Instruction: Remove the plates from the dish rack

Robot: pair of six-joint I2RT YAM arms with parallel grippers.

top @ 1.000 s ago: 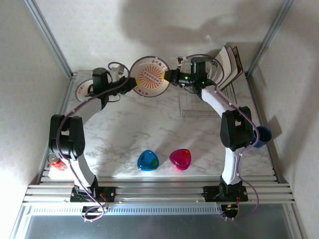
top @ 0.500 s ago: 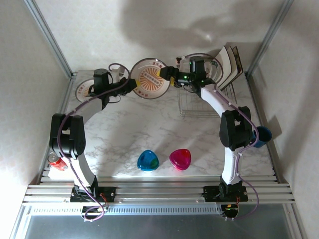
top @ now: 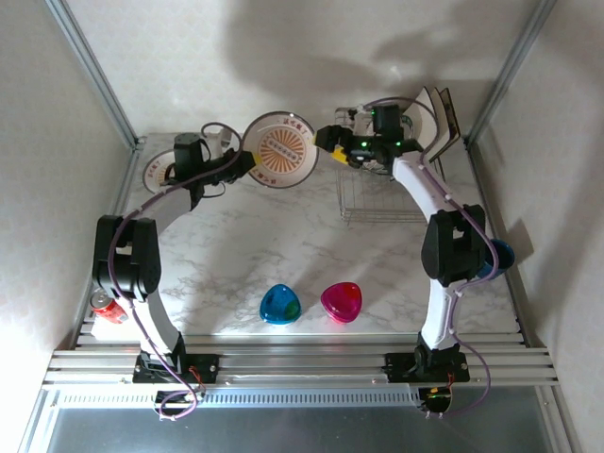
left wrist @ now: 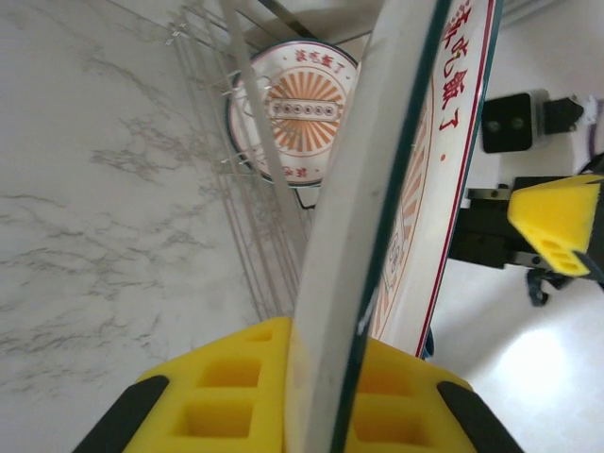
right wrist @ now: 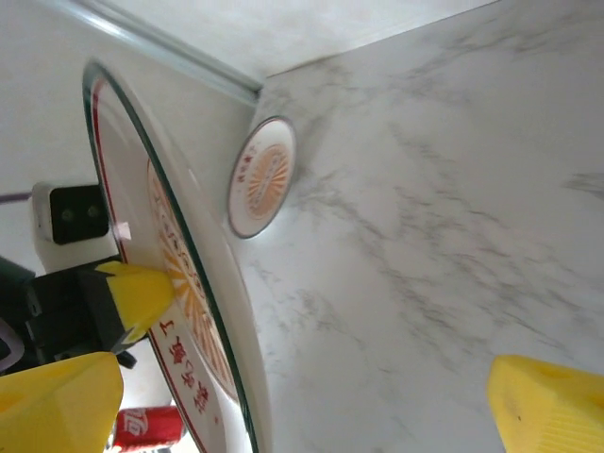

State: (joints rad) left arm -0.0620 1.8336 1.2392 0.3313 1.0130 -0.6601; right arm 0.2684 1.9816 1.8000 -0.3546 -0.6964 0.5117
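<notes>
Since a second ago the right gripper (top: 332, 142) has let go of the sunburst plate (top: 280, 149) and drawn back toward the dish rack (top: 382, 198). Its jaws now stand wide apart, just off the plate's right rim.

From above, the left gripper (top: 247, 162) is clamped on the plate's left rim and holds it tilted over the far middle of the table (top: 283, 236). Square flowered plates (top: 436, 118) lean at the rack's far right corner. A second round plate (top: 159, 172) lies flat in the table's far left corner. A blue dish (top: 280, 304) and a pink dish (top: 341, 301) sit side by side near the near edge. A blue mug (top: 497, 255) is at the right edge and a red can (top: 106, 307) at the near left corner.

In the left wrist view, the yellow fingers (left wrist: 236, 396) pinch the sunburst plate's rim, seen edge-on. Beyond it a third round plate (left wrist: 297, 123) stands among the rack's wires. The right gripper's yellow fingertip is clear of the plate.

In the right wrist view, its own fingers (right wrist: 57, 401) sit at the two lower corners with nothing held between them. The sunburst plate is at the left, with a left finger pressed on its face.
</notes>
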